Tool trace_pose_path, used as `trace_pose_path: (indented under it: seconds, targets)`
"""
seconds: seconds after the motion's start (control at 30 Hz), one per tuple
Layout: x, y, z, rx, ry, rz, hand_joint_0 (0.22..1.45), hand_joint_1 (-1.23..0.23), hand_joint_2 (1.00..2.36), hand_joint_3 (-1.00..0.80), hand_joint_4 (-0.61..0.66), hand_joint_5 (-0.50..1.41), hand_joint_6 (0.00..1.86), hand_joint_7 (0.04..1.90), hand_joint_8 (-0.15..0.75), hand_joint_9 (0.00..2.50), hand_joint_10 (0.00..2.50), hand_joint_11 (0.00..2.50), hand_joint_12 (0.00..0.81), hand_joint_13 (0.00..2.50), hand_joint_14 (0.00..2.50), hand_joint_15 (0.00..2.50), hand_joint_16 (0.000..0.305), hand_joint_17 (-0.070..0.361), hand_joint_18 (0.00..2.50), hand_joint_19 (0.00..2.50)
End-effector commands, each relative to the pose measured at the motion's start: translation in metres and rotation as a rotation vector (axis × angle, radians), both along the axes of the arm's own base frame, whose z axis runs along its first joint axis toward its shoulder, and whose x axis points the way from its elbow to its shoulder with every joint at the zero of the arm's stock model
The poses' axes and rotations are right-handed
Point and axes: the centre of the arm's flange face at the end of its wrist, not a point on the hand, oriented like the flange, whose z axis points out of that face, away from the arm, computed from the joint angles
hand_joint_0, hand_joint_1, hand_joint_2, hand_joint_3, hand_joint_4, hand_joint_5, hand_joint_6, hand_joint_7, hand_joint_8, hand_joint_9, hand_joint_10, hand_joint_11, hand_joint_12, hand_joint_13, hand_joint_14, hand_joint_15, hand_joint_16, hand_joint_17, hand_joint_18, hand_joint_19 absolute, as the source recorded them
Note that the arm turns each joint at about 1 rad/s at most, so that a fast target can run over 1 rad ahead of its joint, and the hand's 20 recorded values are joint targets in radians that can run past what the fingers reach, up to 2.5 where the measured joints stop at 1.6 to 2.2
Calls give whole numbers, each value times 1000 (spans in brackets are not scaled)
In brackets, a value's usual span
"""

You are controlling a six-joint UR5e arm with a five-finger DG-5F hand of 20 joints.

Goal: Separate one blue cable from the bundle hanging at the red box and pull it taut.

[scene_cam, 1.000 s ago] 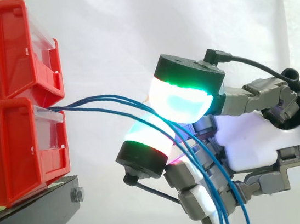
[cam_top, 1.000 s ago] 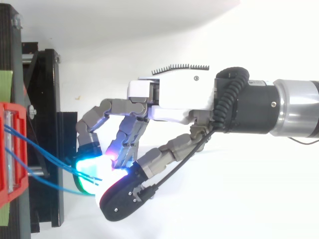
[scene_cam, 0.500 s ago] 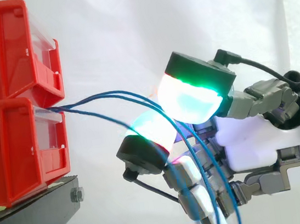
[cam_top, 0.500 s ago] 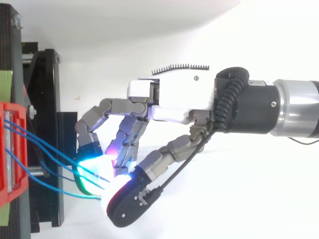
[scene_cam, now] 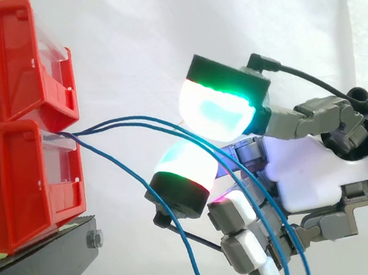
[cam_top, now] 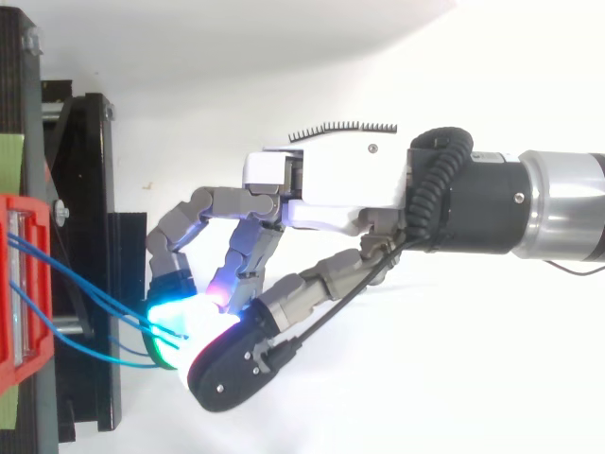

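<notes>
Closest to you in the side view, the hand (scene_cam: 311, 175) has its fingers curled. Its big green-lit pad (scene_cam: 217, 109) sits just above a second pad, and two blue cables (scene_cam: 134, 119) run between them. I read that as a closed grip on both, though how firmly they are pinched is hard to judge. Past the pads, the pair drops down through the hand and out of the bottom of the side view.

The loose cable (scene_cam: 185, 246) hangs apart from that pair and runs down across the lower pad and its cord, then out of the bottom of the side view.

All three come out of the front of the lower red bin (scene_cam: 14, 187), which sits on the black stand (scene_cam: 45, 264) before the curtain (scene_cam: 130, 36).

By my reading you are partway. The bundle is split, but the hand has two cables, not one. Both bow between bin and pads, so nothing is taut. You have yet to shed one cable and draw the other straight, away from the bin.
</notes>
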Motion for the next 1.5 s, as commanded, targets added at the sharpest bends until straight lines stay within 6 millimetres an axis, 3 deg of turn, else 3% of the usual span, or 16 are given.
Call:
trace_pose_path:
  seconds: [0.0, 0.27, 0.47, 0.57, 0.7, 1.0, 1.07, 1.37, 1.47]
  targets:
    - [0, 0, 0, 0, 0, 0, 624, -825, 1009, -379, 24, -133, 875, 1163, 331, 1113, 20, 738, 359, 1133, 21, 594, 39, 89, 1025, 561]
    - [0, 0, -1, -3, 2, -1, 649, -856, 1017, -242, -82, -158, 901, 1240, 331, 1100, 22, 768, 360, 1140, 22, 588, 40, 90, 1037, 558]
    - [0, 2, -1, -4, 3, 2, 604, -678, 1006, -251, -9, -174, 904, 1136, 345, 1057, 17, 616, 404, 1144, 16, 549, 54, 121, 1091, 565]
    - [-1, 2, -1, -4, 9, 2, 597, -451, 1010, -261, 57, -175, 875, 1082, 325, 1029, 19, 601, 392, 1095, 17, 559, 51, 115, 1028, 617]
    - [-2, 2, -2, -2, 14, 3, 607, -431, 1013, -258, 73, -173, 857, 1132, 324, 1041, 20, 670, 379, 1086, 18, 570, 47, 106, 1017, 639]
    - [-2, 1, -2, -2, 14, 3, 599, -624, 1015, -121, 115, -170, 859, 1058, 358, 1085, 20, 746, 405, 1140, 18, 566, 49, 111, 1092, 564]
    - [-2, 2, -2, -2, 14, 3, 598, -723, 1016, -112, 119, -179, 864, 1060, 358, 1070, 21, 775, 403, 1139, 19, 572, 49, 111, 1092, 560]
    - [-2, 2, -2, -2, 14, 5, 683, -875, 1018, -222, 74, -199, 879, 1081, 328, 1015, 23, 859, 369, 1113, 21, 587, 43, 96, 1047, 554]
    - [-2, 2, -2, -2, 14, 5, 801, -943, 1013, -337, 53, -198, 920, 1090, 327, 1058, 22, 908, 361, 1114, 21, 600, 41, 93, 1015, 539]
